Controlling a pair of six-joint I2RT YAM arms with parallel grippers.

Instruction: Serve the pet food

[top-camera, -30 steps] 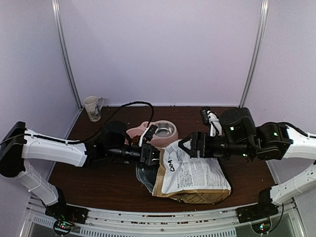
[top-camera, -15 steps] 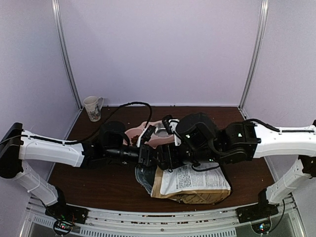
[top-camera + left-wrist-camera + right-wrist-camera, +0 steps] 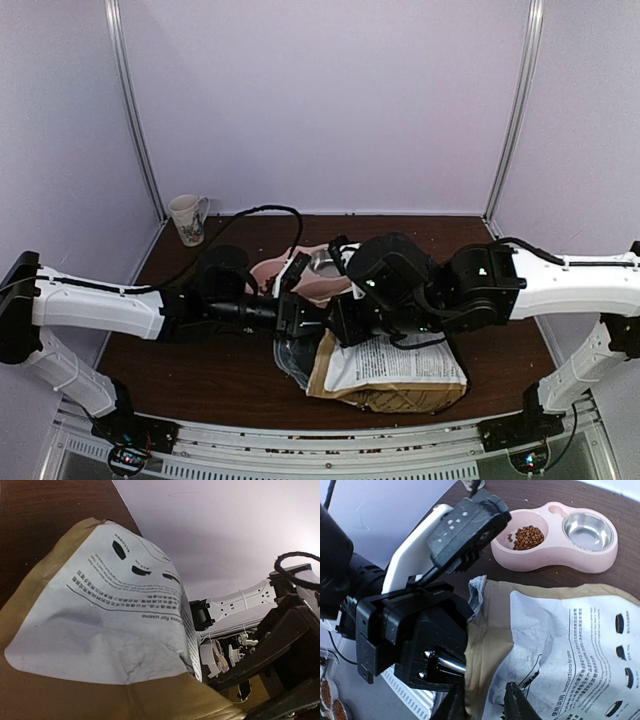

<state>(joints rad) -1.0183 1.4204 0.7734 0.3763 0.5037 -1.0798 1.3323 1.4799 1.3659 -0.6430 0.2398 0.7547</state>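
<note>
The pet food (image 3: 527, 536) is a small heap of reddish-brown kibble in the left cup of the pink double bowl (image 3: 555, 562). In front of the bowl lies the tan paper bag (image 3: 400, 365) with its white label (image 3: 560, 630). It also fills the left wrist view (image 3: 100, 610). My left gripper (image 3: 300, 318) is shut on the bag's top left edge. My right gripper (image 3: 486, 705) has reached across beside it. Its two fingers pinch the tan edge and the creased label between them. The bowl (image 3: 268, 270) is partly hidden behind both arms in the top view.
The bowl's right cup is a bare steel dish (image 3: 587, 530). A white mug (image 3: 187, 218) stands at the back left corner. A black cable (image 3: 260, 212) loops over the table behind the left arm. The two wrists are close together over the bag's mouth.
My right arm swung left from the bag's right side to its top edge beside the left gripper, and its fingers closed onto the paper. The left arm held still.
</note>
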